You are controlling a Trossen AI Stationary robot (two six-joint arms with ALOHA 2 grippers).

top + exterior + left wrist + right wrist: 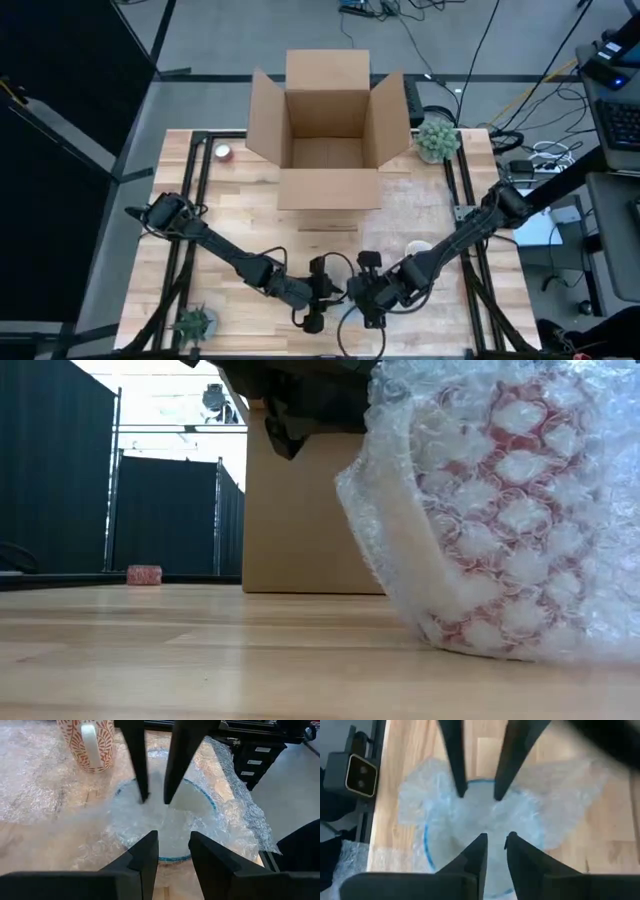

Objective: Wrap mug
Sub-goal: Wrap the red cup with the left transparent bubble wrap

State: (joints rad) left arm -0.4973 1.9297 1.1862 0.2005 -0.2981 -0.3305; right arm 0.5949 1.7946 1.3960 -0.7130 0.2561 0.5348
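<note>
A white round mug with a blue rim point(213, 804) point(425, 841) stands near the table's front edge, covered by clear bubble wrap point(235, 820) point(420, 785). My left gripper point(173, 837) point(318, 312) and my right gripper point(496, 837) point(368, 308) both point down over it, facing each other, each nearly shut with wrap between its fingers. A second mug with a red-orange pattern point(90, 745) stands upright on the wrap to the right. In the low view the blue-rimmed mug shows through the bubble wrap point(500, 510). My left gripper comes from above and has bubble wrap point(172, 827) between its two fingers, over the mug's opening near its left rim. How many layers it has cannot be told. The wrap lies slack over the mug. My right gripper comes from above and pinches bubble wrap point(496, 827) between its two fingers, over the mug's opening near its right rim. Its fingertips point(145, 795) reach down to the wrap inside the blue rim. The mug stands on the table.
An open cardboard box point(325, 130) stands at the table's far middle. A potted plant point(437, 138) is at the far right and a smaller one point(193, 322) at the near left. A small red thing point(222, 152) lies at the far left.
</note>
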